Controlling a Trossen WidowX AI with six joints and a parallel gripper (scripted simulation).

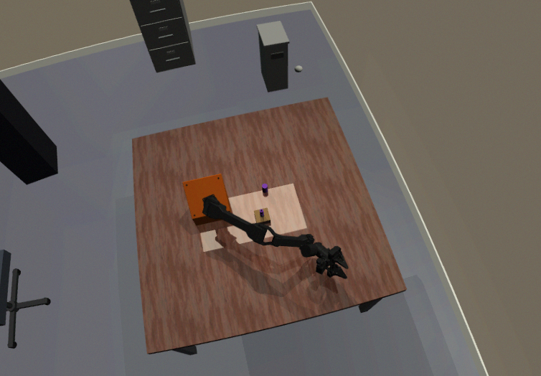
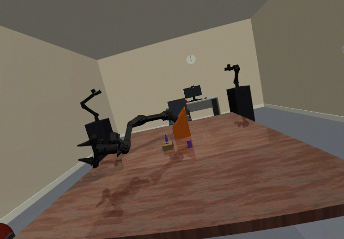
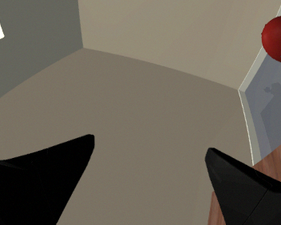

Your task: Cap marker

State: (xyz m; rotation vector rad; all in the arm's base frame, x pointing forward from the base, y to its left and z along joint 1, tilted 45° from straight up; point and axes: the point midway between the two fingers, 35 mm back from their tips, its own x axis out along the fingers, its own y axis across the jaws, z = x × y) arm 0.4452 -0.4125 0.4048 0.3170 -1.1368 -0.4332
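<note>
Black fingers stood wide apart with nothing between them, the gripper stretched out near the table edge, well away from the work. Back by the orange base, the marker stood upright in its block; the cap stood nearby, apart.

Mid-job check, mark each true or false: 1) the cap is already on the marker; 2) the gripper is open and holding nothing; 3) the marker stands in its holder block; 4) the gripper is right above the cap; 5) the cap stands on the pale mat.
1) False. The cap stands by itself on the table, apart from the marker.
2) True. The gripper has its fingers spread wide with nothing between them.
3) True. The marker is upright in the holder block.
4) False. The gripper hangs near the table's edge, far from the cap.
5) True. It stands on the pale mat, near an edge.
</note>
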